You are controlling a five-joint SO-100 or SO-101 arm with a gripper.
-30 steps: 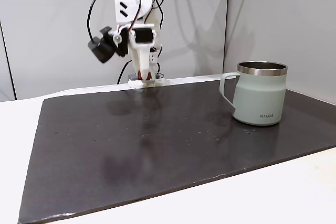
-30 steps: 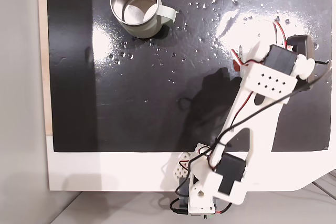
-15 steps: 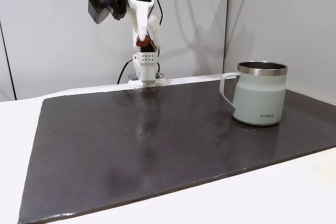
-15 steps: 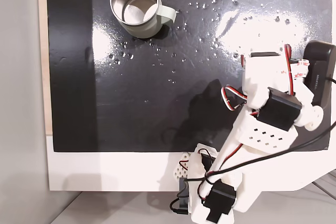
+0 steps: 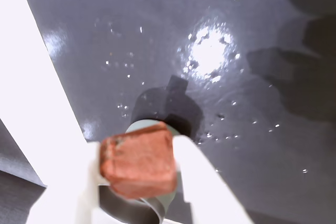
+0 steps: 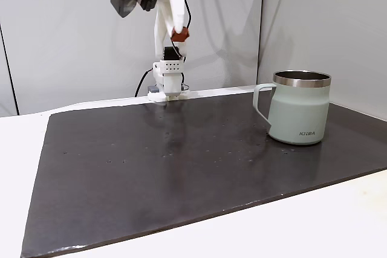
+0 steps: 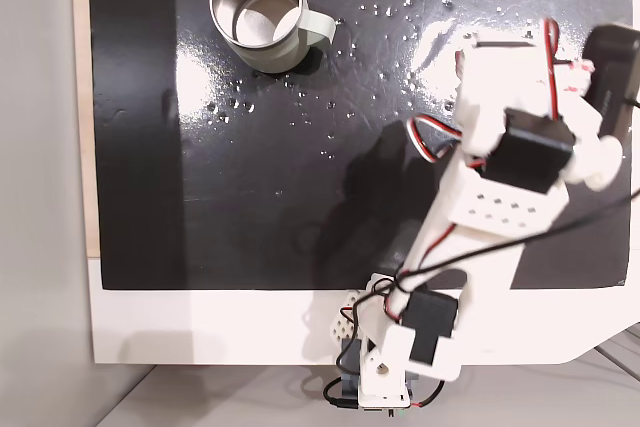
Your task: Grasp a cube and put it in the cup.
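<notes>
1. The tool [image 5: 137, 174] is pinching the cube [image 5: 138, 159] between its two white fingers [image 5: 197, 177], near the bottom of the wrist view. So the picking-up part looks done.

2. In a fixed view from the side, the cube [image 6: 179, 35] is sitting high in the air near the top middle of the frame, in the tool [image 6: 179, 36], well above the dark mat [image 6: 181, 155] on the counter [image 6: 314, 222].

3. The cup [image 6: 294, 107] is standing upright at the right of that frame, well apart from the cube. In a fixed view from above, the cup [image 7: 262, 15] is at the upper left with its mouth open, and nothing red is showing inside it.

4. In the wrist view, part of the cup [image 5: 160, 200] is peeking out just behind and under the cube, at the bottom of the frame.

5. What is left: I think the arm [image 7: 500, 187] needs to carry the cube over the cup and let it drop in.

6. What is different: half a second ago the cube was lower in the side view and a bit more to the left. Now it is higher and more to the right. A full second ago it was even closer to the mat.

7. From above, the arm is swinging toward the top of the frame. The cup is staying in its spot.
</notes>
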